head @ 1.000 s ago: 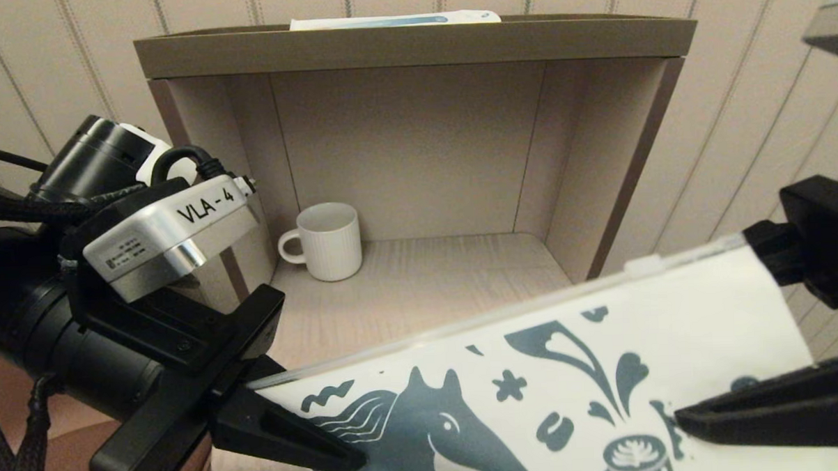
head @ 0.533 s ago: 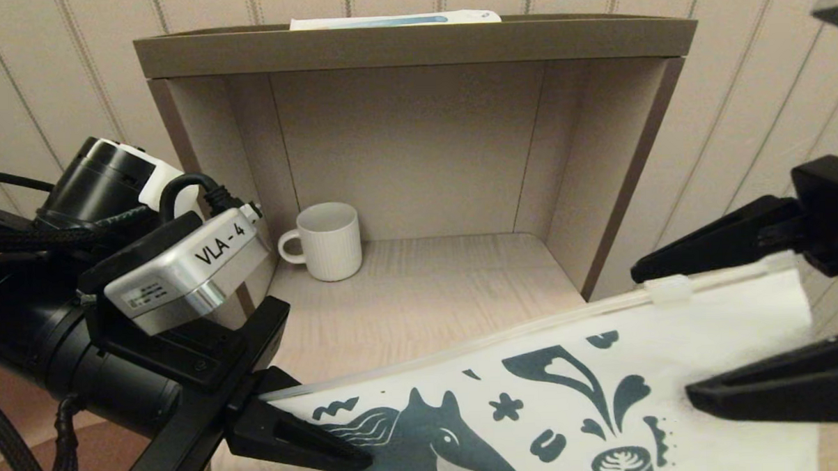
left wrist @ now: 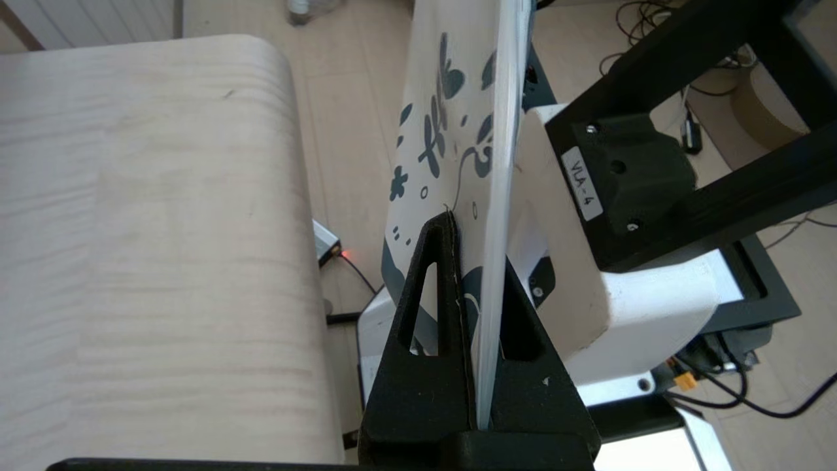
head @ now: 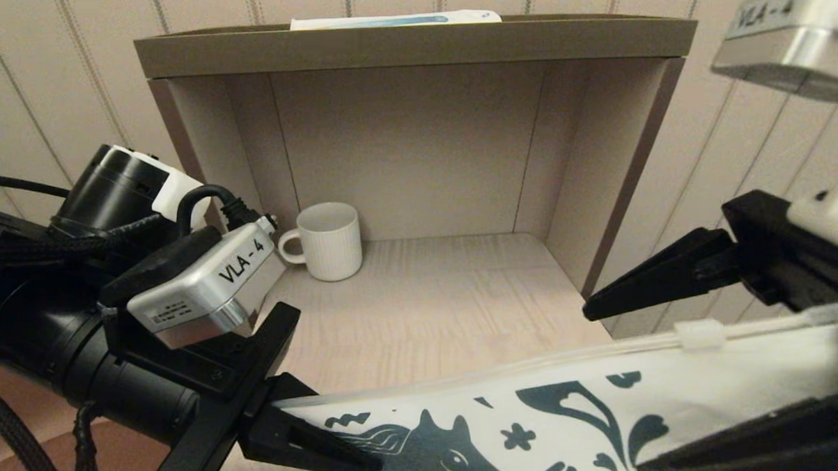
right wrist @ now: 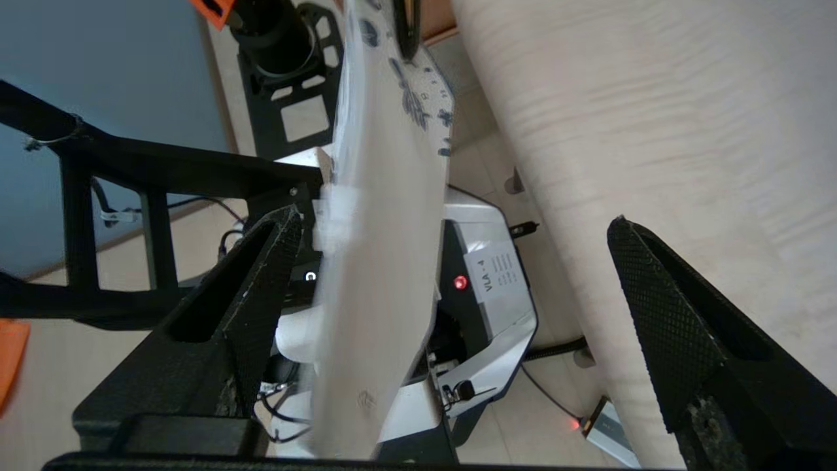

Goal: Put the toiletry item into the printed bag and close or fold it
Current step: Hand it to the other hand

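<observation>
The printed bag [head: 606, 403], a flat white pouch with a dark teal horse and doodles, hangs in the air in front of the open shelf unit [head: 412, 47], its clear zip-strip edge uppermost and running from lower left to upper right in the head view. The left gripper [head: 329, 444], low on the left, is clenched on the bag's left corner; the left wrist view shows both black fingers [left wrist: 431, 314] pressed flat against the sheet. The right gripper [head: 647, 388], on the right, stands released: its two fingers are spread wide, one above the zip strip and one below, with the bag's right end passing between them, and the right wrist view shows the sheet beside one finger [right wrist: 255, 294] and well apart from the other. A white mug [head: 328, 240] stands inside the shelf unit near its left wall. A white-and-blue box [head: 394, 19] lies on the unit's top. The toiletry item is not discernible.
</observation>
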Controlling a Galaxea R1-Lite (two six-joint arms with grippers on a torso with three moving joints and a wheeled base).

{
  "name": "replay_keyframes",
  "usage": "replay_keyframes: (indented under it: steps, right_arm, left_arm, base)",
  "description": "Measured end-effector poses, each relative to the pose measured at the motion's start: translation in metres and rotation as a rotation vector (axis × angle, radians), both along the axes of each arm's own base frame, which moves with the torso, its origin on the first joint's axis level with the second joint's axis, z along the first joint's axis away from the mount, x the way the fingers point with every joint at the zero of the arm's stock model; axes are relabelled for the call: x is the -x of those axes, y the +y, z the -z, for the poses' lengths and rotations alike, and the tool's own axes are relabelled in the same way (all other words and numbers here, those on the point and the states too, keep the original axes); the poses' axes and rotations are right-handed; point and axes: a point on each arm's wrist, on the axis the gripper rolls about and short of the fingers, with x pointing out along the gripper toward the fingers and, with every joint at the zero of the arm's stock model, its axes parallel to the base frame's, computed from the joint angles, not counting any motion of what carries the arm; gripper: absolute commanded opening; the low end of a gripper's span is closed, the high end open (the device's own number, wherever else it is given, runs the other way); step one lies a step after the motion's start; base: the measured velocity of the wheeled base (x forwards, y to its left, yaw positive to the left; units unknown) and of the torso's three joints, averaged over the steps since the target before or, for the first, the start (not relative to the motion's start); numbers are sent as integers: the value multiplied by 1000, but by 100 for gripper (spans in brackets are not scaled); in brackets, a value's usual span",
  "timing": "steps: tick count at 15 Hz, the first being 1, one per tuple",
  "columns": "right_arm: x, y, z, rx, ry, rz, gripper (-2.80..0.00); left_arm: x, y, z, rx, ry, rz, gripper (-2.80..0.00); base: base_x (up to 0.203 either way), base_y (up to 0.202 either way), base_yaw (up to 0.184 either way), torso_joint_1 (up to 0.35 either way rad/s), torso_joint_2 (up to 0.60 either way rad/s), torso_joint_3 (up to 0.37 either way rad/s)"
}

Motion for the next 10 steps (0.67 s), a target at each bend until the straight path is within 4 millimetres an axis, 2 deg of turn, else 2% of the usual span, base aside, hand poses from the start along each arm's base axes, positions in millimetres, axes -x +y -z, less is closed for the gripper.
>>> replay_keyframes:
  steps: [5, 10]
  right_arm:
    - [-3, 4, 6, 22, 16, -5, 0]
    - [-2, 0, 11, 36, 10, -3, 0]
  left_arm:
    - [1, 1, 1, 4, -4, 0, -280]
    - [1, 0, 2, 1, -1, 0, -280]
  base:
    - [0, 0, 0, 0, 0, 0]
    - [0, 0, 0, 0, 0, 0]
